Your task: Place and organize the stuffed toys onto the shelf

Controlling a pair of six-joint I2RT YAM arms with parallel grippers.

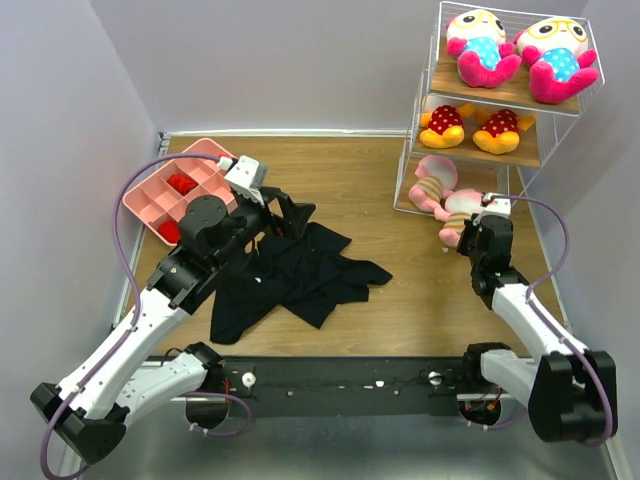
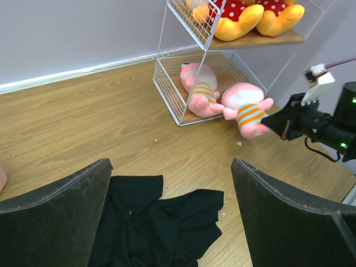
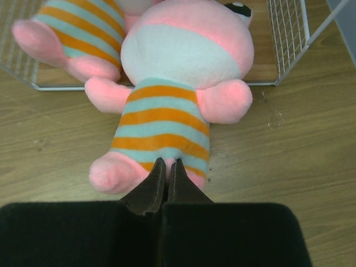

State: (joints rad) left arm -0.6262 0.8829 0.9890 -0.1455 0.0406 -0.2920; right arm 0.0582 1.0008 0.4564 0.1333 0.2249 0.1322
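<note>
The shelf (image 1: 415,130) stands at the far right. Two blue-bodied dolls (image 1: 480,45) lie on its top board and two yellow-orange dolls (image 1: 445,125) on the middle one. One pink striped doll (image 1: 432,183) lies on the bottom board. The second pink striped doll (image 3: 172,83) has its head over the bottom board and its body sticking out past the shelf's front edge (image 3: 286,39). My right gripper (image 3: 167,167) is shut on fabric between its legs. My left gripper (image 2: 172,189) is open and empty above the black garment (image 2: 156,222).
A pink compartment tray (image 1: 135,205) with red items sits at the far left. The black garment (image 1: 290,270) is spread over the table's middle. Walls close in the table at the back and both sides.
</note>
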